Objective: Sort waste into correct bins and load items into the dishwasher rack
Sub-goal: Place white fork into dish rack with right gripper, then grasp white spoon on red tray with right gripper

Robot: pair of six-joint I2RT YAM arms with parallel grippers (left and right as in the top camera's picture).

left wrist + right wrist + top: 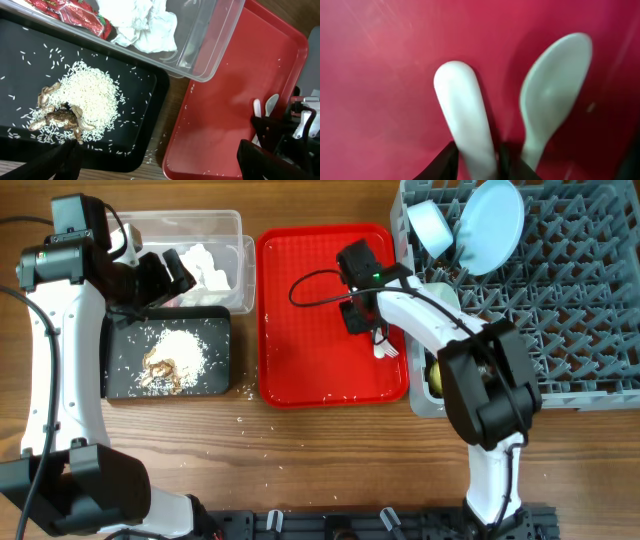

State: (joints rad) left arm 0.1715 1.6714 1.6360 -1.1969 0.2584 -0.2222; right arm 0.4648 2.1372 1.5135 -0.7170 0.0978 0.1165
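Overhead view, going left to right: the left gripper (165,280) hangs over the spot where the clear box (235,225) meets the black tray (215,375), near the table's far left corner. Its wrist camera shows the fingers spread wide with nothing between them. The clear box sits against the far edge and has crumpled white tissue (208,265) in it. The left wrist view also shows a red wrapper (75,12) in there, beside the tissue. The black tray is right in front of the box, touching it, and holds a heap of white rice (90,95) with some brown food scraps (60,117) at the pile's edge. A few grains lie loose on the wood next to it. The red tray (310,360) takes up the middle of the table, and the right gripper (358,318) is down on its right half. In the right wrist view its dark fingers (442,165) are open around a white cutlery handle (462,115). I honestly can't tell if that's the fork or a spoon. A white spoon (555,90) lies just beside it on the red surface. Over on the right side is the big grey rack (580,310), with a pale blue plate (492,225) standing tilted near its far left corner and a bowl (430,225) propped just left of the plate.
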